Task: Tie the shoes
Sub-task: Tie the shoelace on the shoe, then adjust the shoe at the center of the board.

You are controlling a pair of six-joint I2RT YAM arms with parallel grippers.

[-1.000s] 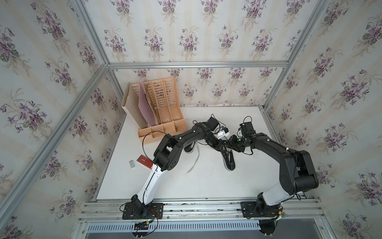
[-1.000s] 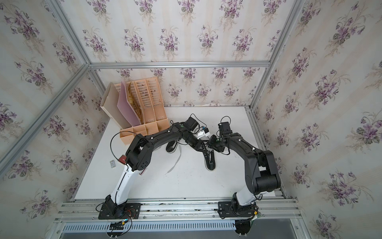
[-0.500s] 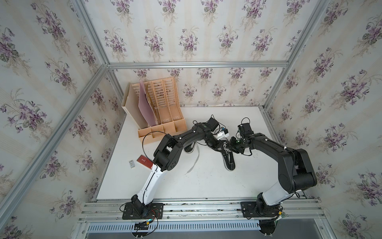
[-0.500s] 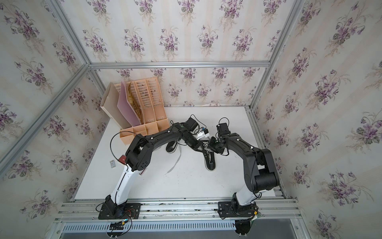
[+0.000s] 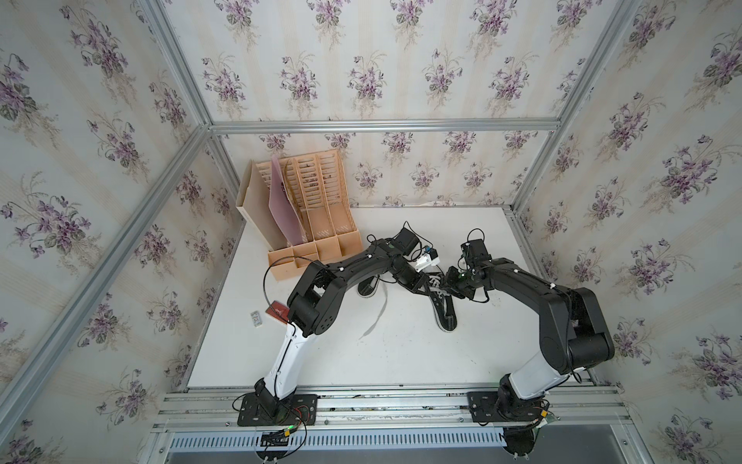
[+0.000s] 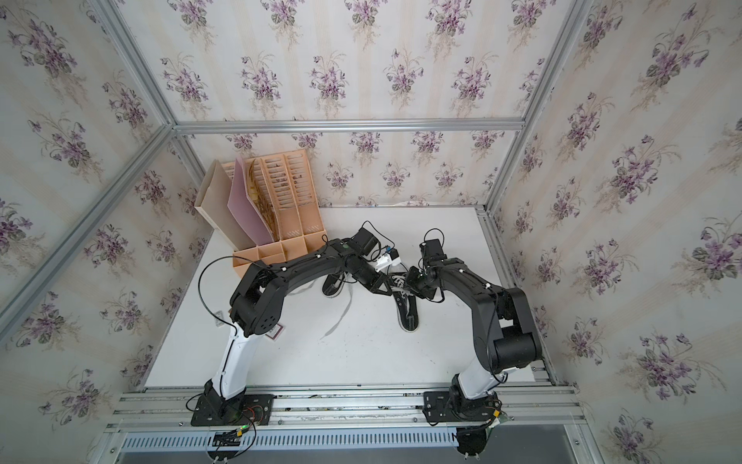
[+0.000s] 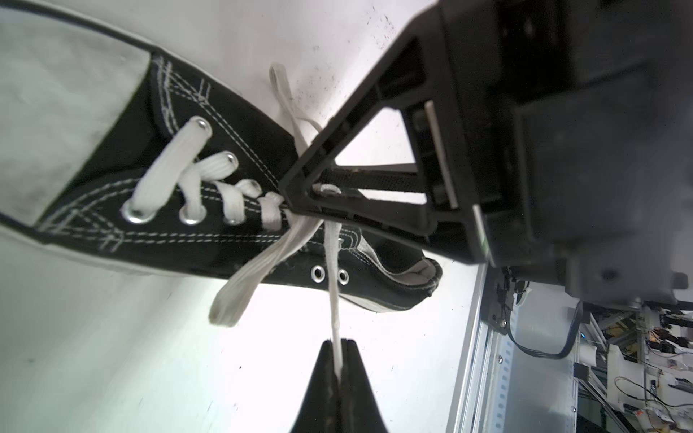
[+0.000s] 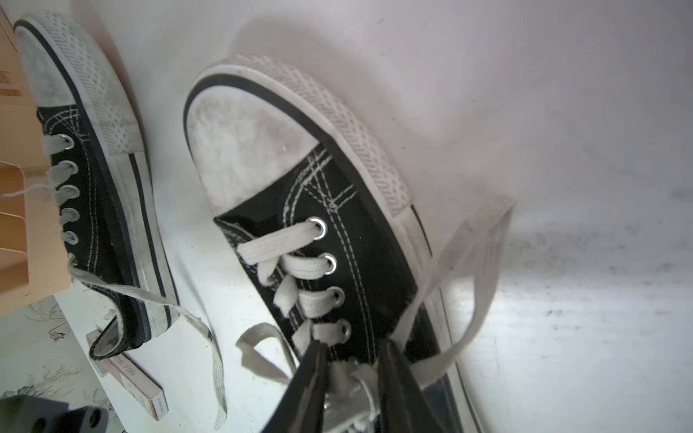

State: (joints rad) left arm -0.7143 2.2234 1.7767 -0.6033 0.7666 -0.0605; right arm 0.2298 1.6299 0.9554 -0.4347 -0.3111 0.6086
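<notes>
Tan file rack, red box rest on table.

A robotics lab test cell is indicated: an aluminium-profile frame is lined with floral wallpaper panels, robot arms are bolted to a slotted rail at a white tabletop, and cable-strewn benches are glimpsed outside.

One line of capital letters ran along the side of a small red-and-white box lying toward the tabletop's left edge. The letters were too blurred to read with certainty. No other text was legible.
</notes>
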